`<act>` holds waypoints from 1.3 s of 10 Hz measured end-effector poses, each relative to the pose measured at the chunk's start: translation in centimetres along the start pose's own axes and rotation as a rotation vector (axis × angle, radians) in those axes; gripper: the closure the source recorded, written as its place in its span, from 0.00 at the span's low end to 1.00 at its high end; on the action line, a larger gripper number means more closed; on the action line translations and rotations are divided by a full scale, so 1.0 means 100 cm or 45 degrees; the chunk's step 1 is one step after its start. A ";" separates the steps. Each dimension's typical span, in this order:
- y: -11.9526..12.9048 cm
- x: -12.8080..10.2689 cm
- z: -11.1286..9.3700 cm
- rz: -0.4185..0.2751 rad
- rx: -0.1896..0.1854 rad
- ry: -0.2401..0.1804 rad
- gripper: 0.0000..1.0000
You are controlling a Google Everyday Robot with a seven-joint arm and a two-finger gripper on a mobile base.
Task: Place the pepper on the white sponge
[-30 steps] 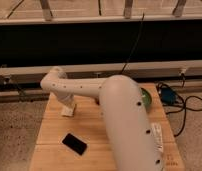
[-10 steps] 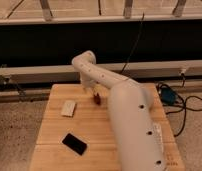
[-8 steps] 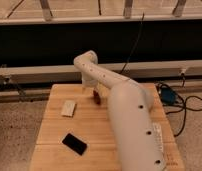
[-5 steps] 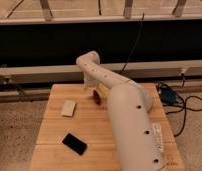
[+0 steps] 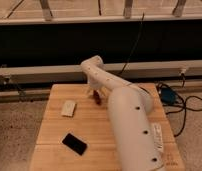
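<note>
The pepper [image 5: 96, 98] is a small dark red piece on the wooden table [image 5: 54, 150], near its far middle. My gripper [image 5: 92, 92] is at the end of the white arm [image 5: 129, 125] and sits right over the pepper, touching or nearly touching it. The white sponge [image 5: 68, 108] lies flat on the table to the left of the pepper, about a hand's width away, with nothing on it.
A black phone [image 5: 74, 143] lies on the table near the front left. My arm covers the table's right half. A blue device [image 5: 167, 95] with black cables lies past the table's right edge. A dark wall with rails runs behind.
Three seconds ago the gripper was over the sponge at the left. It has since swung right to the pepper, and in the last second it edged only slightly right.
</note>
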 end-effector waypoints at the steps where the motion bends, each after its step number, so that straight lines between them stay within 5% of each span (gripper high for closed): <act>1: 0.001 0.002 0.005 0.009 -0.004 0.013 0.26; 8: 0.007 0.006 0.009 0.029 -0.011 0.036 0.94; 13: 0.006 0.003 -0.003 0.006 -0.013 0.051 1.00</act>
